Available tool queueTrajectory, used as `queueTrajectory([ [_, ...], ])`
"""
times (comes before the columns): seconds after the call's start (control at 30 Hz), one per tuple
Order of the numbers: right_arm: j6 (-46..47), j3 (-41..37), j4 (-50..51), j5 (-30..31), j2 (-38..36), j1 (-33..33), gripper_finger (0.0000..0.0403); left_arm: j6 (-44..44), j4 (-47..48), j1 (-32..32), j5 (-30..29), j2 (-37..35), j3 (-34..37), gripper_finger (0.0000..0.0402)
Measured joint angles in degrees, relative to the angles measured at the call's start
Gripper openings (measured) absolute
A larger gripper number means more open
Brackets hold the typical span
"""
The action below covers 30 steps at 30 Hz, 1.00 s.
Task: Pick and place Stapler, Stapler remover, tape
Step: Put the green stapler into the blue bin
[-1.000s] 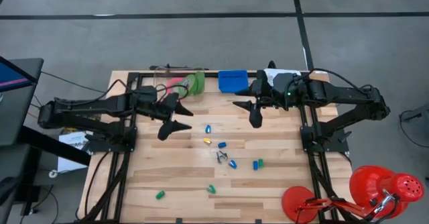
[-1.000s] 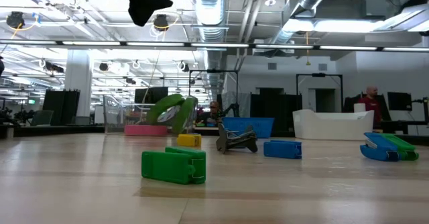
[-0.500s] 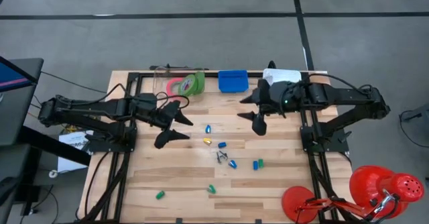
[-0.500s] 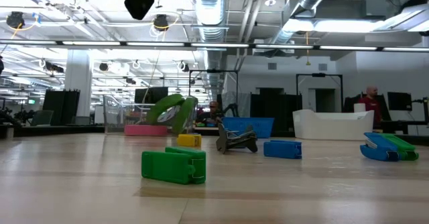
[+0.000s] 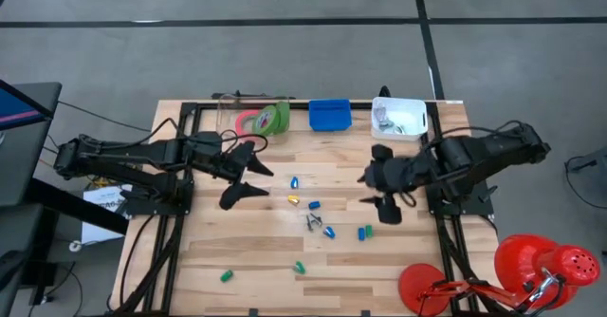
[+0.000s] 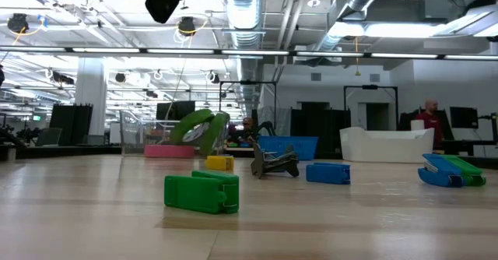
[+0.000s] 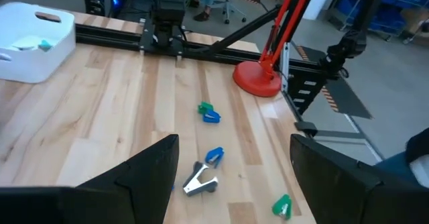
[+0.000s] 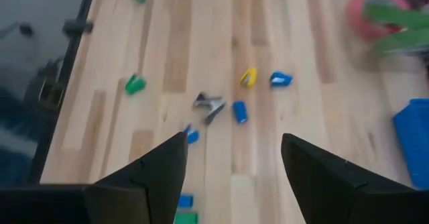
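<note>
Because the wide-open right gripper (image 5: 387,192) hovers at three o'clock, with the tape (image 5: 265,120) at eleven beside the gaping left gripper (image 5: 245,173), it may scatter the tiny staplers (image 5: 314,205).

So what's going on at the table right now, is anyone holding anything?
Neither arm holds anything. The left pincer hangs open and empty above the table near the tape rolls at the back edge. The right pincer is open too, over the middle-right of the table near the small stapler pieces. The stapler remover lies untouched mid-table. The white bin already holds some items.
</note>
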<state>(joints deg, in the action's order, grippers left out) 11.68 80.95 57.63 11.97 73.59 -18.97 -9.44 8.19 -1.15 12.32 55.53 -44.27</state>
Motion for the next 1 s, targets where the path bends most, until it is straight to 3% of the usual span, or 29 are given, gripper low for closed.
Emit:
queueTrajectory([
  [0.23,0.42,-0.04,7.45,-0.07,6.79,-5.54,0.0252,0.18,-0.02,0.0,-1.77,0.02,0.0,0.0273],
  [0.57,6.16,-0.04,8.78,-0.07,17.58,-8.82,0.0285,0.09,-0.06,0.0,-1.8,0.04,0.0,0.0273],
  [0.8,7.91,-0.99,9.39,-0.68,19.47,-10.4,0.0291,-0.27,-0.08,0.0,-1.8,0.04,0.0,0.0273],
  [1.0,7.91,-7.33,6.71,-1.6,17.29,-10.68,0.0292,-0.26,-0.07,0.0,-1.8,0.04,0.0,0.0273],
])
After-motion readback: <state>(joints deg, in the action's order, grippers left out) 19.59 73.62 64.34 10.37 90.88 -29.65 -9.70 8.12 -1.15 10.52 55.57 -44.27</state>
